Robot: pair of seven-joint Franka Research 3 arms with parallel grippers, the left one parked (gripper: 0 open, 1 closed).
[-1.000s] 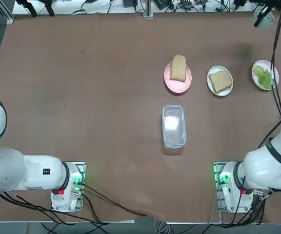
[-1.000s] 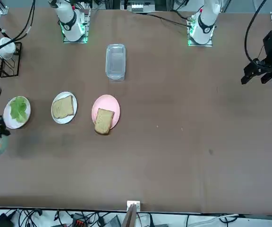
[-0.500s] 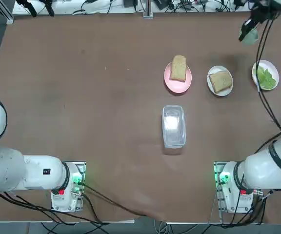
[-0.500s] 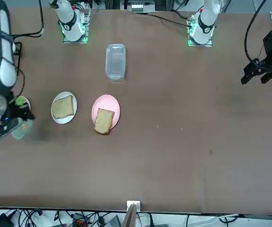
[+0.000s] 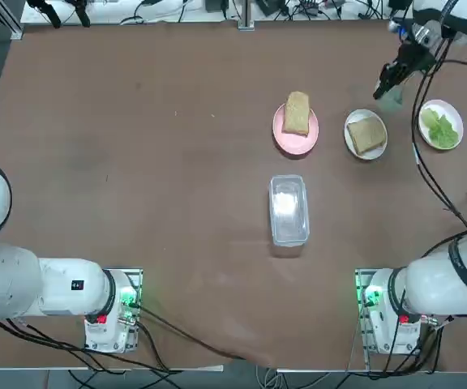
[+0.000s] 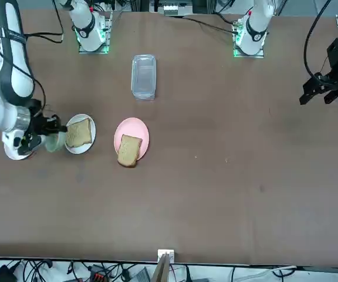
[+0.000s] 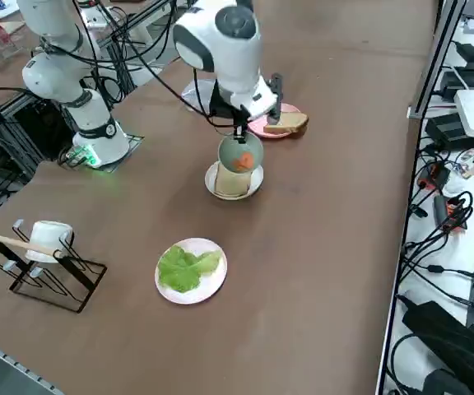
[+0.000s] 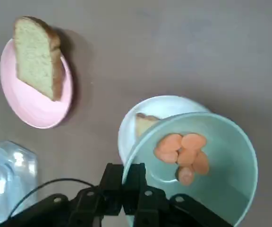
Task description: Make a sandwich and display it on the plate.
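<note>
The right gripper (image 8: pixel 123 187) is clamped shut on the rim of the pale-green bowl (image 8: pixel 199 165) of carrot slices (image 8: pixel 183 151), holding it in the air partly over the white plate (image 7: pixel 253 185) with 1 toast slice (image 5: pixel 366 134). That slice lies just below the bowl, toward the pink plate (image 5: pixel 295 138), so the pour needs only a short shift that way. Compared with 1 second ago, the bowl has come from the table's far corner, past the lettuce plate (image 5: pixel 442 126).

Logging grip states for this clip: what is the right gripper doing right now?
Right gripper: shut on the rim of the pale-green bowl of carrot slices, held in the air above the white plate with toast.
</note>
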